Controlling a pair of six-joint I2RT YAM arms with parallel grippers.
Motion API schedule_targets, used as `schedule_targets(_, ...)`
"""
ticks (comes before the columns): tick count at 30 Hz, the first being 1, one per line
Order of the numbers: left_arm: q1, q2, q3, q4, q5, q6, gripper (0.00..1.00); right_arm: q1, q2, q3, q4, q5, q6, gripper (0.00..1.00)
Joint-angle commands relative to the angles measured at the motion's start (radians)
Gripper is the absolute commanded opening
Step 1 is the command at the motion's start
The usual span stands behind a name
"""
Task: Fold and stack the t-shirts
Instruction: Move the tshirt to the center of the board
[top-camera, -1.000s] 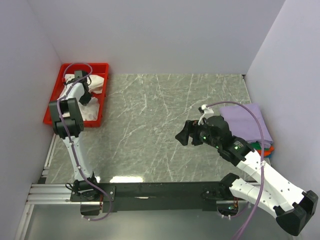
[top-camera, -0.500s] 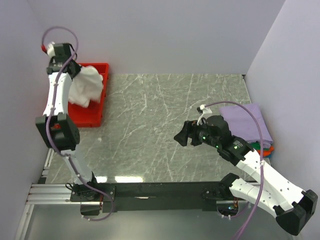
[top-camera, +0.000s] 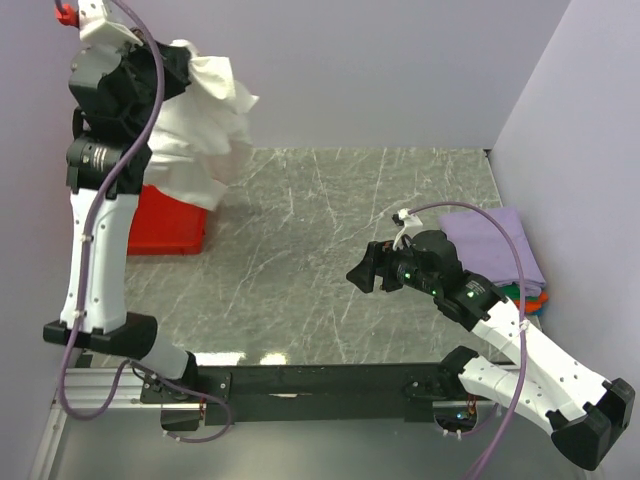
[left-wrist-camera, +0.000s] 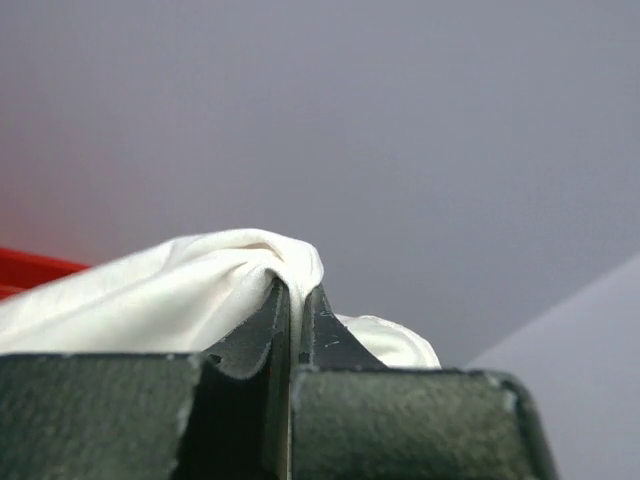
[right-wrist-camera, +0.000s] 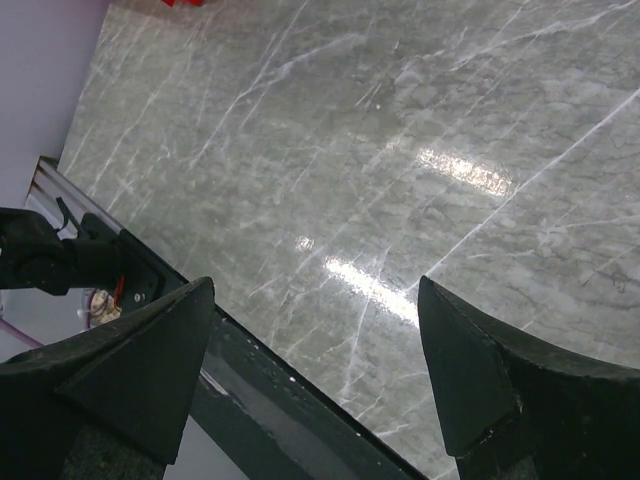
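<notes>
My left gripper is raised high at the back left, shut on a white t-shirt that hangs bunched below it, over the red tray. In the left wrist view the two fingers pinch a white cloth fold. No red print shows. My right gripper is open and empty, hovering over the middle of the table; its view shows only bare marble between the fingertips. A folded lavender t-shirt tops a stack at the right, with teal, green and orange edges below it.
The red plastic tray stands at the back left, partly hidden by the hanging shirt. Grey walls close in the table on the left, back and right. The black rail with both arm bases runs along the near edge.
My left arm has lifted the white t-shirt out of the red tray, up and slightly rightward, over the last second. The right arm has barely moved.
</notes>
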Motion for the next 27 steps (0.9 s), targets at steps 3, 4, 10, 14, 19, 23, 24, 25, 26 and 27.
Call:
schedule_targets(3, -0.139, -0.084, -0.074, 0.102, 0.011, 0.03, 0.0, 0.006, -0.018, 0.003, 0.026, 0.018, -0.021, 0.88)
schedule_targets(4, -0.157, -0.089, -0.126, 0.102, 0.016, 0.023, 0.0, 0.006, -0.016, 0.003, 0.026, 0.023, -0.021, 0.88)
schedule_targets(10, -0.289, -0.064, -0.48, 0.197, 0.063, -0.072, 0.05, 0.006, -0.012, 0.006, 0.013, 0.087, -0.017, 0.88)
schedule_targets(14, -0.333, 0.051, -0.582, 0.222, 0.143, -0.135, 0.16, 0.004, -0.015, -0.003, 0.016, 0.165, -0.008, 0.88)
schedule_targets(19, -0.337, 0.209, -0.509, 0.036, 0.128, -0.175, 0.59, 0.004, 0.013, -0.046, 0.048, 0.264, 0.031, 0.87)
schedule_targets(23, -0.338, 0.112, -0.649, 0.085, 0.096, -0.212, 0.67, -0.002, 0.067, -0.06, 0.075, 0.334, 0.055, 0.87)
schedule_targets(24, -0.34, 0.067, -0.68, 0.082, 0.078, -0.223, 0.66, -0.005, 0.093, -0.06, 0.101, 0.339, 0.058, 0.86)
schedule_targets(25, -0.341, 0.043, -0.737, 0.074, 0.064, -0.229, 0.66, -0.019, 0.109, -0.059, 0.118, 0.333, 0.068, 0.86)
schedule_targets(26, -0.352, 0.017, -0.768, 0.065, 0.027, -0.241, 0.65, -0.024, 0.126, -0.056, 0.134, 0.322, 0.074, 0.85)
schedule_targets(27, -0.361, -0.03, -0.841, 0.065, 0.007, -0.247, 0.65, -0.033, 0.163, -0.045, 0.169, 0.302, 0.08, 0.84)
